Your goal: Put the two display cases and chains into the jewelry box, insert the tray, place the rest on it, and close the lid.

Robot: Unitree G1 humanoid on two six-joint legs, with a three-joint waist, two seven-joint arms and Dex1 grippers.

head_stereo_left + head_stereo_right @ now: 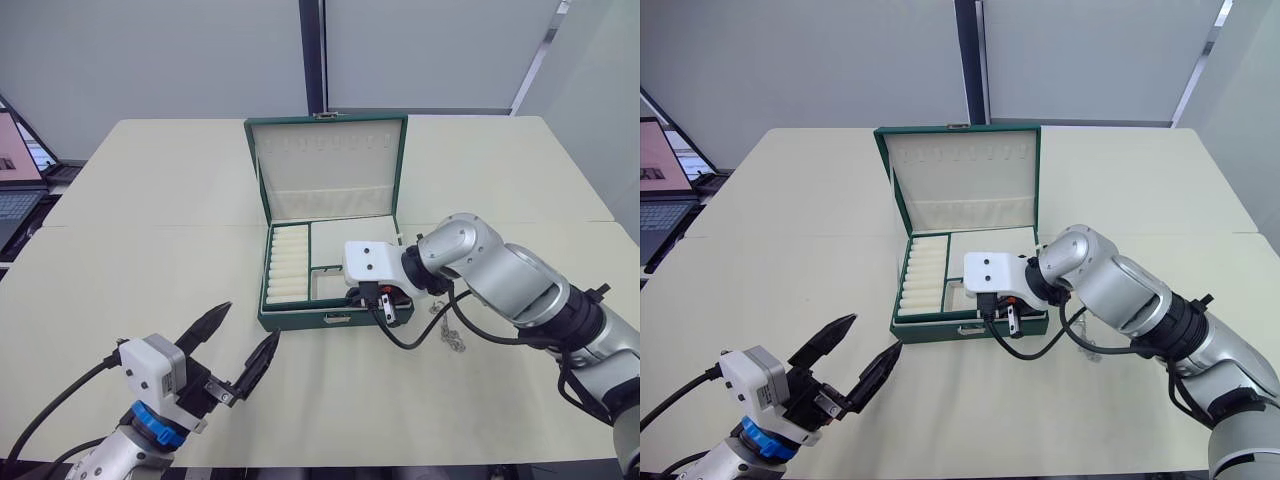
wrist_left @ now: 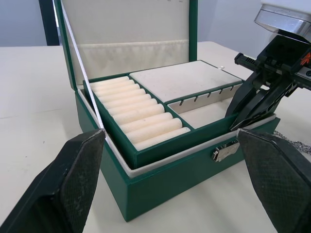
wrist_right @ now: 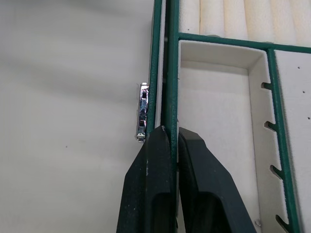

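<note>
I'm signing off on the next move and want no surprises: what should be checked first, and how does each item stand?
1. Shallow green-rimmed tray is in the large dark green jewelry box: ok.
2. Tray seated fully down: cannot tell; its rim stands above the box wall.
3. Right end effector shut on the tray's front rim: ok.
4. Left end effector open, apart from the box: ok.
5. Hinged green lid upright and open: ok.
6. Thin silver chain on the tray: not ok; it lies on the cream table beside the box.
</note>
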